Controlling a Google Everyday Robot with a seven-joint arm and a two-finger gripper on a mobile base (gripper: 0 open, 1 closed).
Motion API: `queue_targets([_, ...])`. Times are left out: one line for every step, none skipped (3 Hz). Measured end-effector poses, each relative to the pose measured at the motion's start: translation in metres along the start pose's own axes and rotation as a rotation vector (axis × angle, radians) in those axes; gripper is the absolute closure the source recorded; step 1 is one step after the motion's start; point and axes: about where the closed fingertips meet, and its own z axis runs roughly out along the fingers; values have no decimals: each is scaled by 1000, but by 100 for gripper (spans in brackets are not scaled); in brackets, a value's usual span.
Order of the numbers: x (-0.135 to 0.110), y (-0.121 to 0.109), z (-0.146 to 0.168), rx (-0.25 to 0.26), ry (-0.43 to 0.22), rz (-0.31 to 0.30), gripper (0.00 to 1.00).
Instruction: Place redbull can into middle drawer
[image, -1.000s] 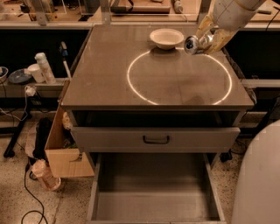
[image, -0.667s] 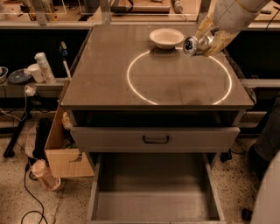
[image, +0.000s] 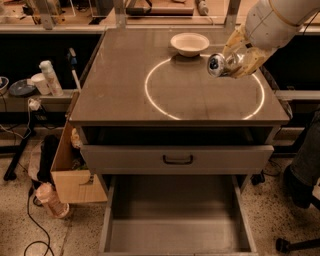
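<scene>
dim, warm; light ring (image: 146, 90) on tabletop (image: 115, 75); redbull can (image: 219, 65) glints in pincer (image: 236, 60) upper-right.

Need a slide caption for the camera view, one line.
The gripper holds the redbull can over the tabletop, right of the white bowl; the middle drawer stands pulled open below.

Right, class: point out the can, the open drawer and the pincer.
can (image: 217, 65): camera view, its round end face.
drawer (image: 175, 234): camera view, its bare floor.
pincer (image: 235, 61): camera view, between its fingertips, gripping the can above the table (image: 120, 80).

No lettering is legible, not even on the redbull can (image: 222, 64) gripped by the claw (image: 240, 59) at the bench's (image: 125, 100) two o'clock.
</scene>
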Motion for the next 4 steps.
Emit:
queue_targets([-20,14,-5,-4,-41,-21,100])
queue_targets([-20,13,-3,-5,-49,-27,100])
queue_targets([-25,17,-5,-12,-102,-82,100])
queue_targets([-40,34,-9,-30,-179,-164,100])
